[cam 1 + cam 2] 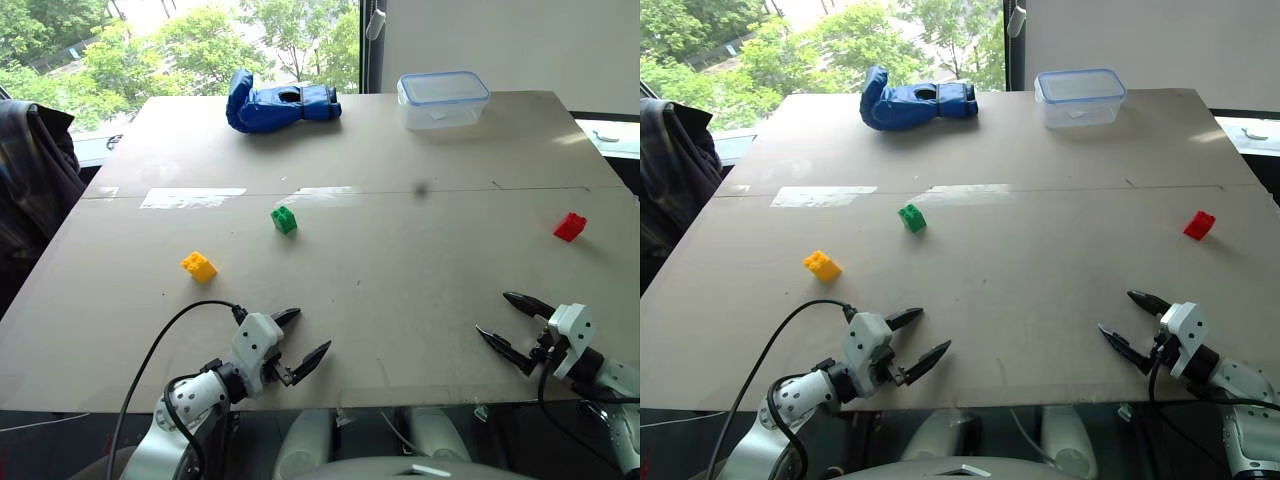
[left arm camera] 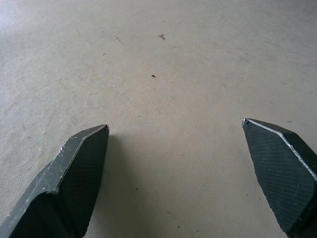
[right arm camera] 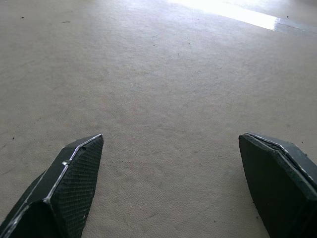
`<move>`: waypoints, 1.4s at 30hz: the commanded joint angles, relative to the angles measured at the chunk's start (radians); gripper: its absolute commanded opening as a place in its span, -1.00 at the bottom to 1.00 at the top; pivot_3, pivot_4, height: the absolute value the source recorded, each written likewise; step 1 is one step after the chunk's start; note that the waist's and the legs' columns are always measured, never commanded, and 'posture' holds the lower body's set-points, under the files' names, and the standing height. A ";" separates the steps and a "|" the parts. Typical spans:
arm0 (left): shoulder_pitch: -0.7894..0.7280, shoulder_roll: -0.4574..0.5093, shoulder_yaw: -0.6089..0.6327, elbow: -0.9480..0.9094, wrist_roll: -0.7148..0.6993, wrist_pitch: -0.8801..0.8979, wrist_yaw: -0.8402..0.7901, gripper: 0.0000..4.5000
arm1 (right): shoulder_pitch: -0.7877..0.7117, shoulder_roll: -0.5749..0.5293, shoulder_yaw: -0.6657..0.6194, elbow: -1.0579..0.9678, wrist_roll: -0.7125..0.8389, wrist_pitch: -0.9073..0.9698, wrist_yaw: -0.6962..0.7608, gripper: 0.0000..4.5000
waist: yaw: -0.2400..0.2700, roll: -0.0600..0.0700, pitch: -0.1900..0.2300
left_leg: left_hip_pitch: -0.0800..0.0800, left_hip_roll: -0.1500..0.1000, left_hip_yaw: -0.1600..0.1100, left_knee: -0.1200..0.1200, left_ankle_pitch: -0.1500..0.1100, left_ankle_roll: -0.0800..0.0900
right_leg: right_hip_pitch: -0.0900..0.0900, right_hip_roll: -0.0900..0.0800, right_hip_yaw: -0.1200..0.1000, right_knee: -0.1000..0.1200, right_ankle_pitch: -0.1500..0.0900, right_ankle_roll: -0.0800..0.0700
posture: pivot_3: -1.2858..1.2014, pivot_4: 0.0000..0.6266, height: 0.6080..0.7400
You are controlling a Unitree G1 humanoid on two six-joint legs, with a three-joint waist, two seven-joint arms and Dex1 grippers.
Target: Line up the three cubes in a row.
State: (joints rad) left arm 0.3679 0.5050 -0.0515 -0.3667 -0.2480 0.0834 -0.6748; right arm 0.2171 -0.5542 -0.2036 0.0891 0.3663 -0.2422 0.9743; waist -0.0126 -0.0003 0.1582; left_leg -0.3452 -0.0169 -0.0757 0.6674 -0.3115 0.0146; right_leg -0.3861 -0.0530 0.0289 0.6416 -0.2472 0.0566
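Note:
Three studded cubes lie apart on the beige table [image 1: 400,270]. The yellow cube [image 1: 198,266] sits at the left, the green cube [image 1: 284,219] a little farther back near the middle, and the red cube [image 1: 570,226] far to the right. My left gripper [image 1: 305,335] hovers open near the table's front edge, in front of and to the right of the yellow cube, with nothing between its fingers [image 2: 79,168]. My right gripper [image 1: 497,316] stands open near the front right, in front of and to the left of the red cube, also empty between its fingers [image 3: 74,173].
A blue glove [image 1: 280,102] lies at the back of the table, and a clear lidded plastic box [image 1: 442,98] stands at the back right. A dark garment [image 1: 35,170] hangs beside the table's left edge. A black cable [image 1: 160,340] runs over the front edge by my left arm.

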 commanded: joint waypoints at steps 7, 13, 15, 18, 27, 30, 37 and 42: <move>-0.007 0.007 0.002 0.040 0.005 0.027 -0.007 0.96 | 0.015 0.002 0.004 -0.006 -0.002 0.012 -0.009 1.00 | 0.001 -0.001 0.001 | 0.000 0.000 0.000 0.000 0.000 0.000 | 0.000 0.000 0.000 0.000 0.000 0.000 | 0.03 -0.52 1.00; -0.008 0.008 0.004 0.041 0.001 0.027 -0.015 0.96 | 0.016 0.003 0.003 -0.007 -0.002 0.010 -0.011 1.00 | 0.001 -0.001 0.001 | 0.000 0.000 0.000 0.000 0.000 0.000 | 0.000 0.000 0.000 0.000 0.000 0.000 | 0.03 -0.52 1.00; -0.011 0.008 0.005 0.042 0.001 0.029 -0.018 0.96 | 0.017 0.005 0.000 -0.011 0.000 0.010 -0.015 1.00 | 0.001 -0.001 0.001 | 0.000 0.000 0.000 0.000 0.000 0.000 | 0.000 0.000 0.000 0.000 0.000 0.000 | 0.03 -0.52 1.00; -0.017 0.009 0.003 0.044 0.001 0.029 -0.021 0.96 | 0.018 0.007 -0.003 -0.016 0.003 0.011 -0.020 1.00 | 0.001 -0.001 0.001 | 0.000 0.000 -0.001 0.000 0.000 0.000 | 0.000 0.000 0.000 0.000 0.000 0.000 | 0.03 -0.52 1.00; -0.094 0.034 0.003 0.007 -0.032 0.074 -0.062 0.96 | -0.037 0.085 -0.117 -0.063 0.078 0.098 -0.231 1.00 | 0.003 0.003 0.006 | -0.002 0.000 -0.001 0.000 0.000 0.000 | -0.002 0.000 0.000 0.000 0.000 0.000 | 0.03 -0.52 1.00; -0.170 0.056 -0.002 -0.050 -0.080 0.147 -0.094 0.96 | -0.114 0.094 -0.176 -0.042 0.025 0.160 -0.421 1.00 | 0.003 0.005 0.008 | -0.005 0.000 -0.001 0.000 0.000 0.000 | -0.006 0.000 -0.001 0.000 0.000 0.000 | 0.03 -0.52 1.00; -0.403 0.133 -0.015 -0.165 -0.247 0.406 -0.176 0.96 | -0.285 0.090 -0.222 -0.027 -0.078 0.415 -0.755 1.00 | 0.003 0.006 0.008 | -0.027 -0.003 -0.001 0.000 0.005 -0.008 | -0.027 0.002 -0.005 0.002 0.007 -0.003 | 0.03 -0.52 1.00; -0.600 0.142 -0.038 -0.161 -0.328 0.524 -0.211 0.96 | -0.429 0.137 -0.244 0.028 -0.089 0.498 -0.918 1.00 | 0.000 0.005 0.009 | -0.034 -0.004 -0.002 0.000 0.005 -0.008 | -0.033 0.003 -0.006 0.001 0.007 -0.003 | 0.03 -0.52 1.00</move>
State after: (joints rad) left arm -0.1816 0.6432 -0.0894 -0.4998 -0.5290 0.5774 -0.8638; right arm -0.1699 -0.4172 -0.4229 0.1035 0.2872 0.2512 0.1131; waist -0.0131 0.0051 0.1667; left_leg -0.3795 -0.0214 -0.0778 0.6691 -0.3068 0.0068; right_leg -0.4196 -0.0499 0.0225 0.6433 -0.2400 0.0540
